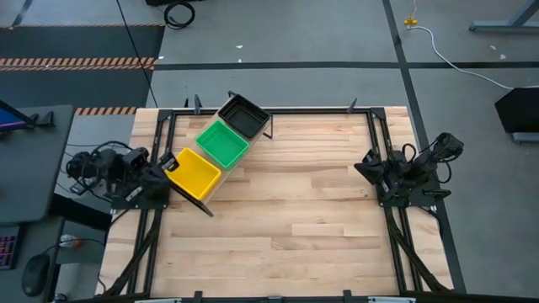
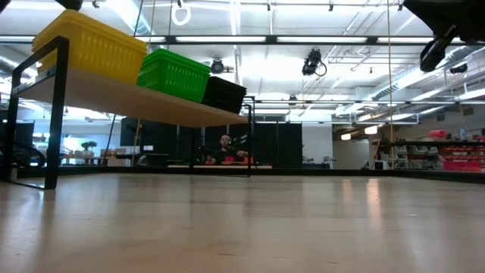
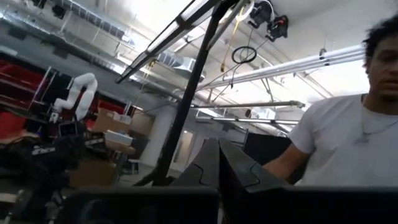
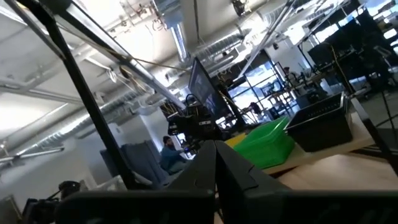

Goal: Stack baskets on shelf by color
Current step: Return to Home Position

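Yellow baskets (image 2: 91, 42) stand stacked on the near end of the shelf (image 2: 151, 102). The green baskets (image 2: 174, 73) are just beside them in the middle, and the black baskets (image 2: 225, 94) are at the far end. The shelf stands at an angle on the left rear part of the worktop (image 1: 303, 219). At the left edge, near the yellow stack, the left end effector (image 3: 217, 155) rests with its fingers pressed together, holding nothing. The right end effector (image 4: 214, 152) rests at the right edge, well apart, fingers also together and empty.

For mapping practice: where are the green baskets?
High view: the green baskets sit midway along the shelf, upper left of the table, between yellow baskets and black baskets.
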